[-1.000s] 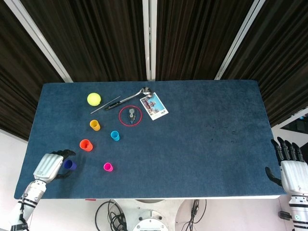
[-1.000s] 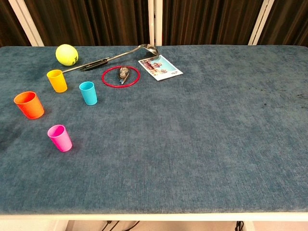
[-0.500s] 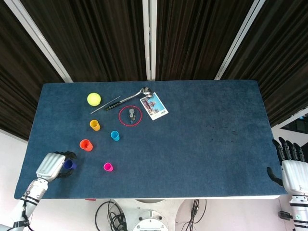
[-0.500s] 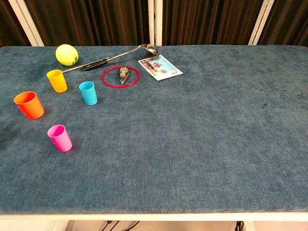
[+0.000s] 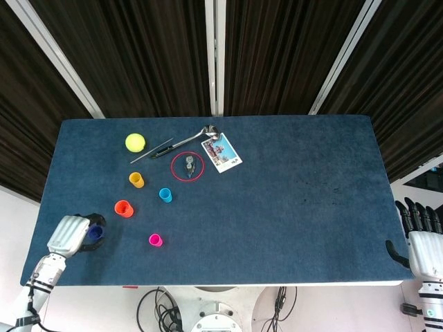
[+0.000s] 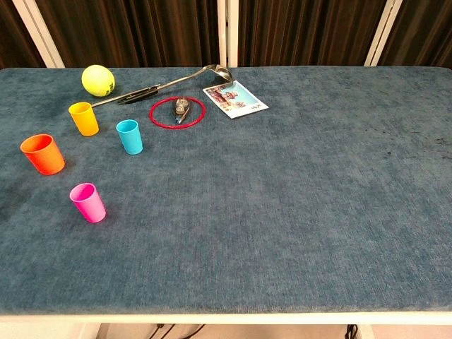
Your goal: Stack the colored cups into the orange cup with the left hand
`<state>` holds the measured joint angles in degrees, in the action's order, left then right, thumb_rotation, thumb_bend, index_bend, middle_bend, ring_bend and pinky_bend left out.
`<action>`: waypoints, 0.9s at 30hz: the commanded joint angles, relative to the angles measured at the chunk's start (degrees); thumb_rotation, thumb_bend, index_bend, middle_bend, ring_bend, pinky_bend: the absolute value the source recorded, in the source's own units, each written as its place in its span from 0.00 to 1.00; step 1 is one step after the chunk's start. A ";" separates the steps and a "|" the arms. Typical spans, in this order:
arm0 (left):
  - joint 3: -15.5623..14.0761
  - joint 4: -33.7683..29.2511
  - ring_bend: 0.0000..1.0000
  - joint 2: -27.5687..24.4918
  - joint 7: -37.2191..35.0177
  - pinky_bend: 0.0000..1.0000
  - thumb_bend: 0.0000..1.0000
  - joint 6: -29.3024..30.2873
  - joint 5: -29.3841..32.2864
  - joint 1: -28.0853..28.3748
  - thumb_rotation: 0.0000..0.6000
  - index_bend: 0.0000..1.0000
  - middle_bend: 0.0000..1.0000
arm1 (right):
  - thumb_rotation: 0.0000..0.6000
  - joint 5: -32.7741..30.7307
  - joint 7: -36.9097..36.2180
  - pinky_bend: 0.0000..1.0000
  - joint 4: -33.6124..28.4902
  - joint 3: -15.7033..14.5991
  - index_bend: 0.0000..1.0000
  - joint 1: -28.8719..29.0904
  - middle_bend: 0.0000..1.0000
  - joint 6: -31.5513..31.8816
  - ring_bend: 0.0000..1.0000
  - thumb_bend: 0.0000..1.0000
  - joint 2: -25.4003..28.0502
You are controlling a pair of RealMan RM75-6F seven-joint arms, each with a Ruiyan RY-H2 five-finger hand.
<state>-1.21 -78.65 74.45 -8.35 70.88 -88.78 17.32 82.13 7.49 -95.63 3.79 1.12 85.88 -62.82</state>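
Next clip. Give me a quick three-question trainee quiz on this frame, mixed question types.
1. True or false: the pink cup already sits inside the orange cup.
2. What does the left hand hold? A) yellow ball B) dark blue cup C) spoon
3. Fill in: the small metal object lies inside the red ____.

Key:
1. False; both stand apart.
2. B, the dark blue cup.
3. ring.

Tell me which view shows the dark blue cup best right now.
The head view. It shows the dark blue cup near the table's front-left corner, with the left hand wrapped around it. The chest view doesn't show the cup or the hand; its frame cuts off left of the orange cup.
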 commanded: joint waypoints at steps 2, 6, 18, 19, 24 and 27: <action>2.14 -2.53 0.62 -2.25 -1.74 0.55 0.29 2.57 0.56 -0.03 1.00 0.46 0.48 | 1.00 0.00 -0.22 0.00 -0.06 0.09 0.00 -0.05 0.00 0.12 0.00 0.26 0.14; 4.19 -4.45 0.62 -3.87 -3.18 0.55 0.29 3.17 1.80 0.65 1.00 0.46 0.49 | 1.00 -0.03 -0.41 0.00 -0.05 0.17 0.00 0.05 0.00 -0.07 0.00 0.26 0.23; 7.97 -5.41 0.61 -1.21 -1.37 0.54 0.29 -3.32 5.81 6.32 1.00 0.47 0.49 | 1.00 0.91 -0.42 0.00 -0.70 0.20 0.00 -0.16 0.00 0.88 0.00 0.26 0.68; 8.20 -4.95 0.60 -0.58 -1.57 0.54 0.29 -3.76 6.23 6.69 1.00 0.47 0.49 | 1.00 0.89 -0.48 0.00 -0.73 0.21 0.00 -0.23 0.00 0.98 0.00 0.26 0.77; 8.52 -2.81 0.60 1.64 -1.21 0.54 0.29 -4.42 6.96 7.63 1.00 0.47 0.49 | 1.00 0.29 -0.97 0.00 -0.38 0.42 0.00 -0.30 0.00 0.85 0.00 0.27 0.86; 8.38 -1.98 0.60 2.62 -1.31 0.54 0.29 -4.48 7.24 7.75 1.00 0.47 0.49 | 1.00 0.17 -1.19 0.00 -0.16 0.50 0.00 -0.30 0.00 0.82 0.00 0.27 0.76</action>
<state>7.21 -80.78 76.91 -9.65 66.46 -81.65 24.99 82.30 6.31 -95.78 4.28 0.82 86.70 -62.07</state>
